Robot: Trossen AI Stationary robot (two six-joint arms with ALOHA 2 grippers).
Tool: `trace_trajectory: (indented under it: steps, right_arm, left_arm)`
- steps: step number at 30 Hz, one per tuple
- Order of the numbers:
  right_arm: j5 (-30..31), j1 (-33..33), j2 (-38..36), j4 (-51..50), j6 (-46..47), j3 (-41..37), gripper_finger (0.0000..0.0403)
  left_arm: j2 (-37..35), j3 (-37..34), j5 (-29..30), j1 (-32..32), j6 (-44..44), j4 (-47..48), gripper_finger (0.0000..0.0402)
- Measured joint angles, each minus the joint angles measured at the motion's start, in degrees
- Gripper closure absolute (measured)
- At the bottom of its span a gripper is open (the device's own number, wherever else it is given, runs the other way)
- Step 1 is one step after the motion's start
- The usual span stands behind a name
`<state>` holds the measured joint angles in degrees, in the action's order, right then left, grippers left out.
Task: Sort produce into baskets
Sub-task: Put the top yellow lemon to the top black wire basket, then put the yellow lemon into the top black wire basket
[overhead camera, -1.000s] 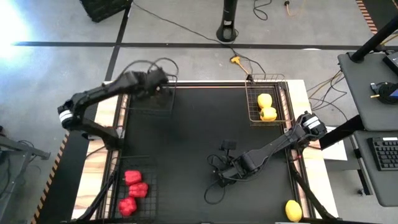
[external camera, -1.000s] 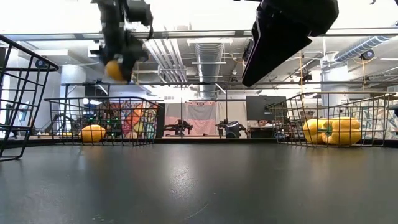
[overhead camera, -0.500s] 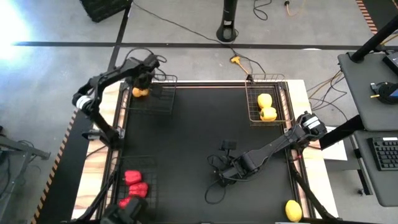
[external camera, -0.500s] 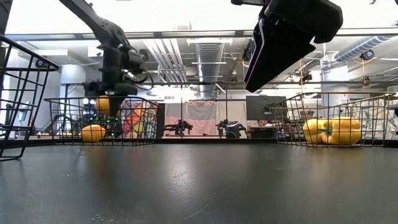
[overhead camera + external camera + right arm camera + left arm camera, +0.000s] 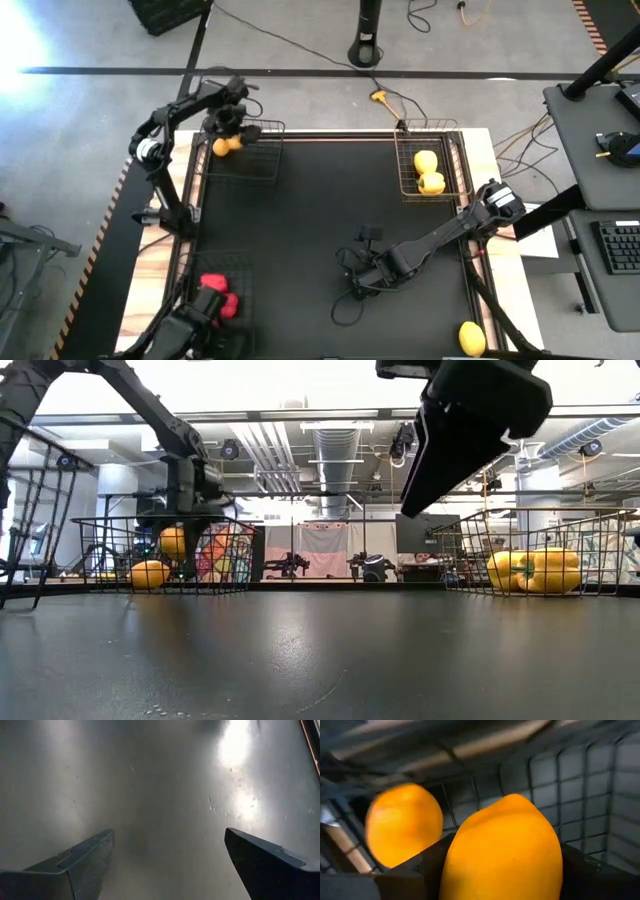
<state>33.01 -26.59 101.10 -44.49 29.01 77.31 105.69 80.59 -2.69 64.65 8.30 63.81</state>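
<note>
Since a second ago my left tool (image 5: 226, 125) has come down from above the far-left basket (image 5: 262, 168) into it, bringing its lemon (image 5: 504, 851) low, beside the lemon (image 5: 402, 831) already lying there. In the left wrist view my fingers (image 5: 427, 865) press the sides of the near lemon, so that tool is closed on it, with the second lemon just beyond and basket mesh behind both. In the low view the held lemon (image 5: 173, 541) hangs a little above the resting one (image 5: 150, 574), both inside the wire walls of that basket (image 5: 100, 555).

At the near-left corner of the bench (image 5: 300, 230) sits another basket (image 5: 190, 285) with red peppers (image 5: 217, 296), partly hidden by a dark piece of the rig in front of them.

Moving right, my right tool (image 5: 358, 283) hovers over the bare middle of the bench, well apart from any produce. The right wrist view shows its two fingers (image 5: 80, 865) spread wide with only the bench surface between them.

Farther right, the coppery basket (image 5: 405, 170) at the far-right corner holds two yellow peppers (image 5: 429, 172), touching each other; the low view shows them (image 5: 532, 571) side by side behind the mesh (image 5: 600, 550). One more lemon (image 5: 471, 338) lies loose at the near-right corner of the bench, outside every basket.
</note>
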Motion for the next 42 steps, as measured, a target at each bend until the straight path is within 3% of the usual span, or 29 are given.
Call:
trace_trajectory:
  steps: [3,18,28,36,42]
  right_arm:
    - [0.0,0.0,0.0,0.0,0.9,-1.1,0.0037]
    - [0.0,0.0,0.0,0.3,3.5,-2.3,0.0037]
    - [0.1,0.0,-0.5,0.0,3.4,-2.3,0.0037]
    - [-0.4,-0.4,-3.2,-1.9,5.6,-1.7,0.0037]
    - [-4.8,-4.7,-5.2,2.4,6.8,-0.8,0.0037]
  left_arm:
    - [1.2,-0.1,-2.9,0.5,-1.0,0.9,0.0165]
    - [0.4,0.0,-2.3,0.4,-2.5,-1.3,0.0118]
    - [-2.9,2.6,1.7,0.1,-2.7,1.9,0.0104]
    - [-16.3,4.2,0.7,-5.2,-2.8,1.5,0.0106]
    - [-32.4,-5.0,0.6,-18.9,0.0,-8.4,0.0106]
